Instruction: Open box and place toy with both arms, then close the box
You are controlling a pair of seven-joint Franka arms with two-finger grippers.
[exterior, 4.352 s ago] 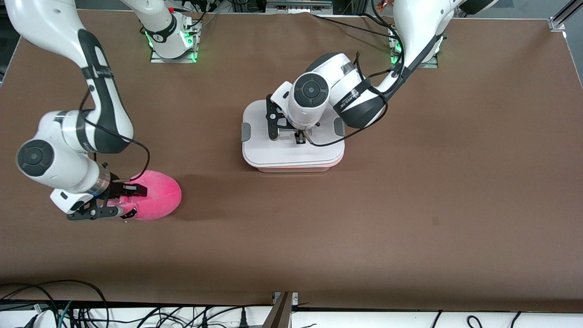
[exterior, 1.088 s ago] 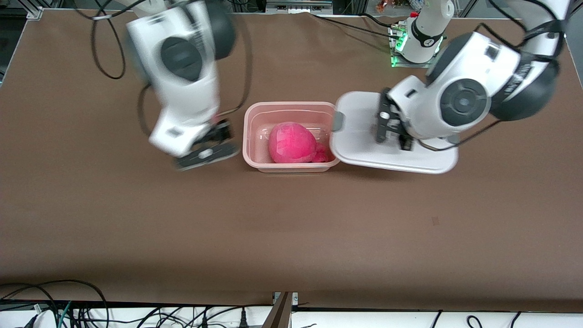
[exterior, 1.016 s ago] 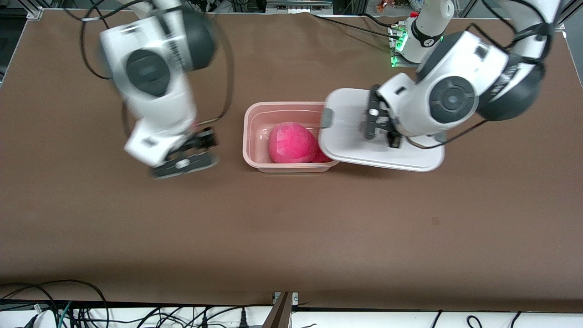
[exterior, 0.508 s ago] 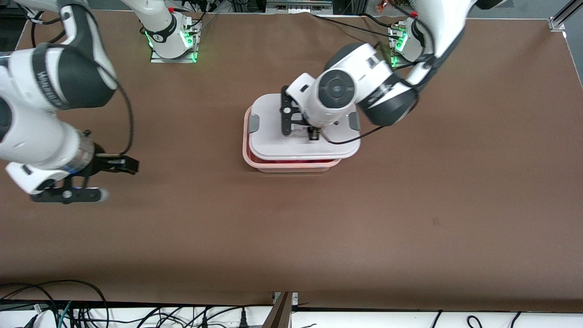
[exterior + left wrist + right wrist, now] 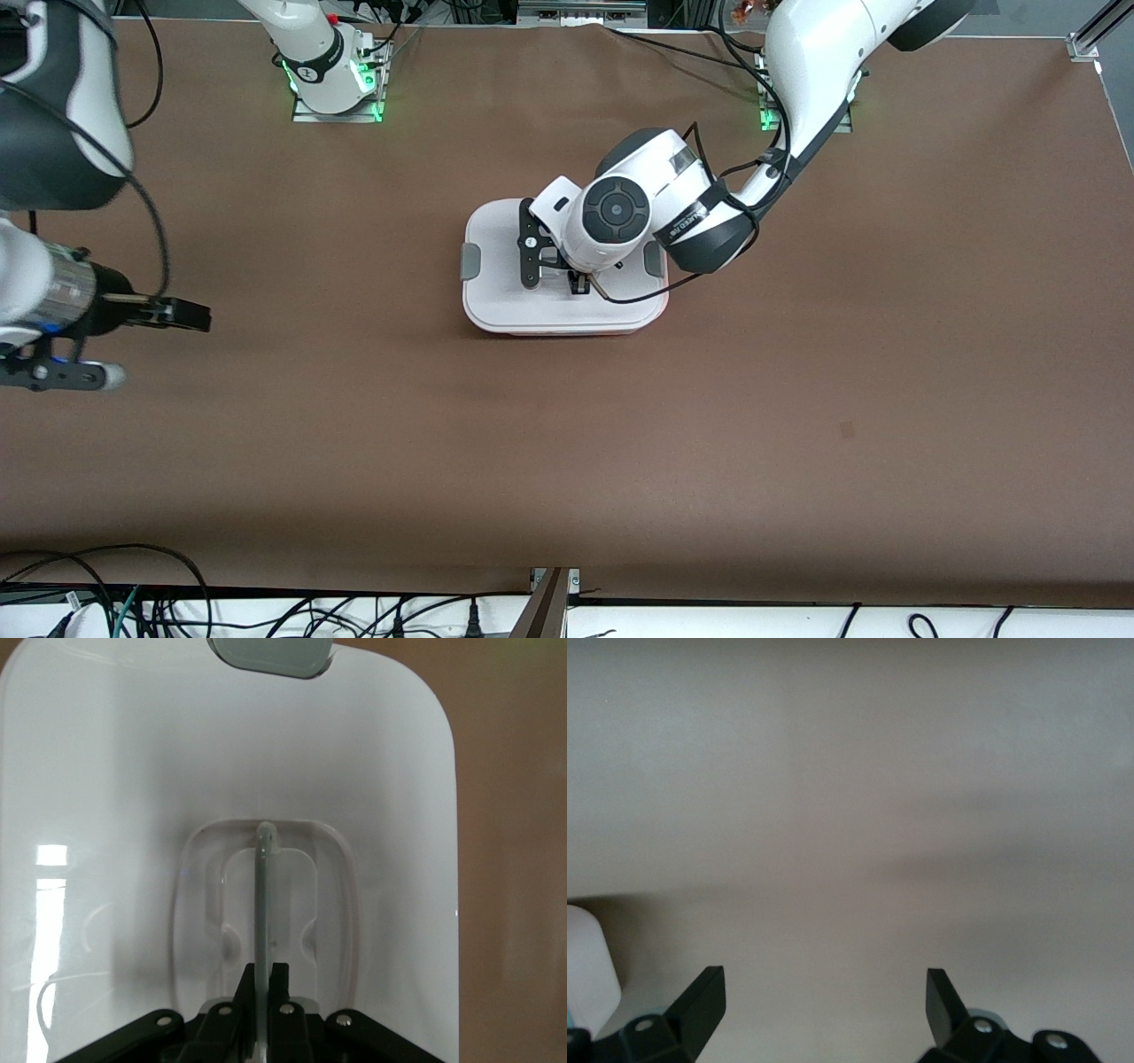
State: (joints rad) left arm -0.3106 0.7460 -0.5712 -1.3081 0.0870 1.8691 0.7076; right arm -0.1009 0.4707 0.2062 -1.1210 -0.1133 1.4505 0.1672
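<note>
The box (image 5: 496, 301) stands in the middle of the table with its white lid sitting square on it. A grey clip (image 5: 470, 261) shows at each end. Only a thin pink strip of the tub (image 5: 567, 333) shows under the lid. The toy is hidden inside. My left gripper (image 5: 576, 282) is over the lid's middle. In the left wrist view the left gripper (image 5: 266, 979) is shut on the clear handle (image 5: 266, 895) of the lid (image 5: 115, 771). My right gripper (image 5: 142, 346) is open and empty over bare table at the right arm's end. It sees table and a white rounded corner at the left edge.
The two arm bases (image 5: 332, 84) (image 5: 802, 97) stand along the table's farthest edge. Cables (image 5: 133, 594) hang below the edge nearest the camera. A small dark mark (image 5: 847, 431) lies on the brown cover toward the left arm's end.
The toy went into the tub. My left gripper carried the lid back over it, and the lid now sits square on the tub. My right arm drew away to its end of the table.
</note>
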